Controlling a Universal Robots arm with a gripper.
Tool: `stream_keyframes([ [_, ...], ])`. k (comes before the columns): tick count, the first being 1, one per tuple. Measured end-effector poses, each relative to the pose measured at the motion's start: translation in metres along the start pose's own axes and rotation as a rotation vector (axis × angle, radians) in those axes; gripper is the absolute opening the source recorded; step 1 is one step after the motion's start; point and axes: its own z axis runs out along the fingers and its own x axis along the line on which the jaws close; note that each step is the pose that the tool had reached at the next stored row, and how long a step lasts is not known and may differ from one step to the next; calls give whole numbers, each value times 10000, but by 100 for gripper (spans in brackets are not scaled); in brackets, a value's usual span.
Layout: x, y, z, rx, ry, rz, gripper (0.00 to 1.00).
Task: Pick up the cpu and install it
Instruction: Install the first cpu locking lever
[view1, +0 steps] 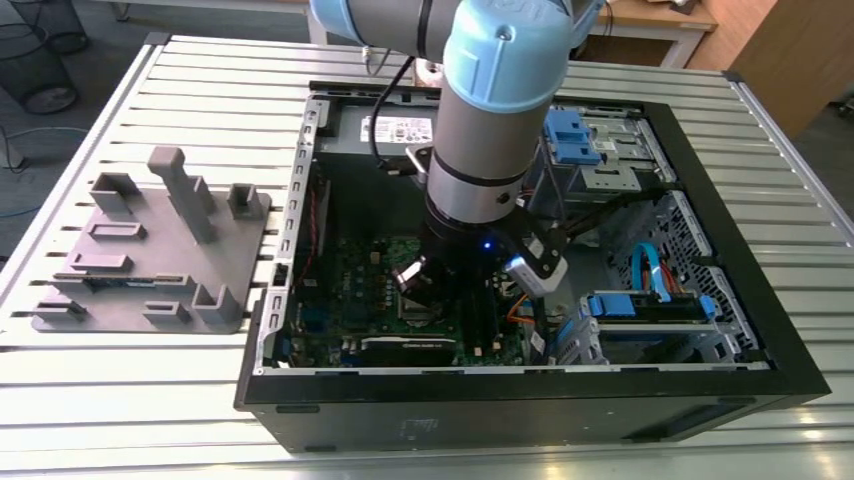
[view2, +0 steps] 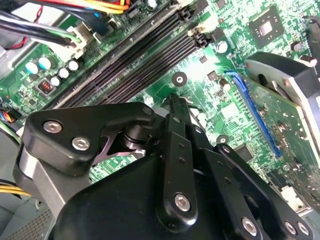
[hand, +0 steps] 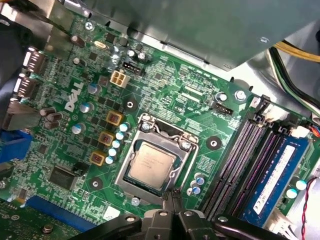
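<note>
1. On the slatted metal table (view1: 160, 400) lies an open black computer case (view1: 747, 380), and beside it, toward the exterior view's left, a grey plastic fixture (view1: 147, 250) stands well apart from the work.
2. Inside the case the green motherboard (hand: 165, 85) lies flat, with the robot arm (view1: 494, 130) reaching down over its middle.
3. The metal-framed socket (hand: 157, 162) sits near the long black memory slots (hand: 240, 160); its frame looks open, so the chip's top is uncovered.
4. The tool (hand: 172, 212) hangs just above the socket's edge. In both wrist views its fingertips meet in a narrow point, so it looks pressed together with nothing between them.
5. The cpu (hand: 152, 162) rests flat inside the socket, its pale metal top facing up.
6. I judge the cpu light, stiff and thin, with a smooth lid that may slip. Its underside contacts, and the socket's, are likely fragile, so a hold belongs on two opposite side edges, kept level.
</note>
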Motion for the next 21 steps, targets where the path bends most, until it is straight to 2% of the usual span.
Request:
stream_keyframes([
  [3, -22, -10, 5, 0, 3, 31, 11],
  [21, -35, -16, 43, -3, 1, 31, 11],
])
